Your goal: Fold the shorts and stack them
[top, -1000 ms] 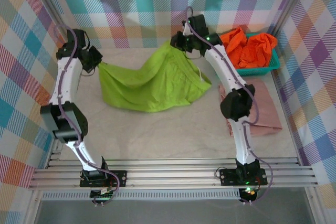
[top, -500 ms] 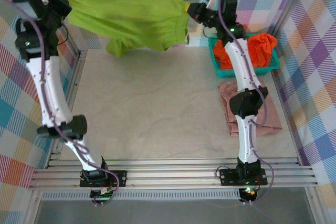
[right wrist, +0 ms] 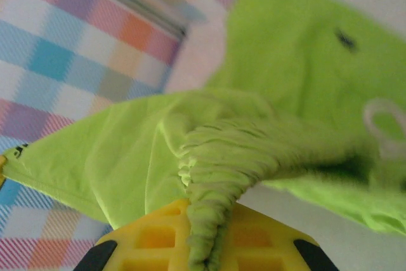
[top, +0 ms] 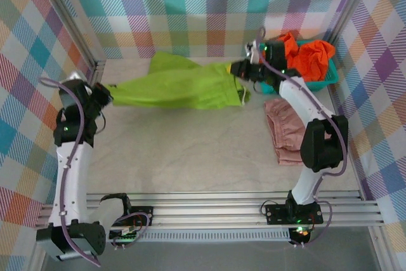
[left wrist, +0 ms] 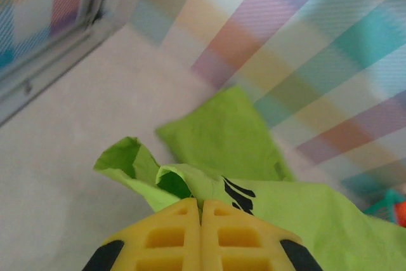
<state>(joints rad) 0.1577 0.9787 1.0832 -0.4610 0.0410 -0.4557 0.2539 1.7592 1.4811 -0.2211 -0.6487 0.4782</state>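
Checked cloth walls (top: 209,4) in pastel squares close in the pale table top (top: 190,157) on three sides. Across the far part of that table, the lime green fabric shorts (top: 184,87) hang stretched in a long band between the two claws, sagging a little in the middle, with one leg pointing away toward the back wall. The dusty pink fabric shorts (top: 285,128) lie folded flat on the table, nearer the arm bases than the right claw and off to its right, partly under the right arm. A teal plastic basket (top: 320,84) sits in the far right corner, just to the right of the right claw, and the bright orange fabric shorts (top: 311,58) are heaped in it, spilling above the rim. The left claw (top: 104,93) is at the left end of the green band, its yellow fingers pressed together on a bunched edge of the cloth. The right claw (top: 238,69) is at the other end, pinching the gathered elastic waistband, which puckers into ridges between its fingers. A white drawstring loop (top: 242,98) dangles from the waist just below the right claw.
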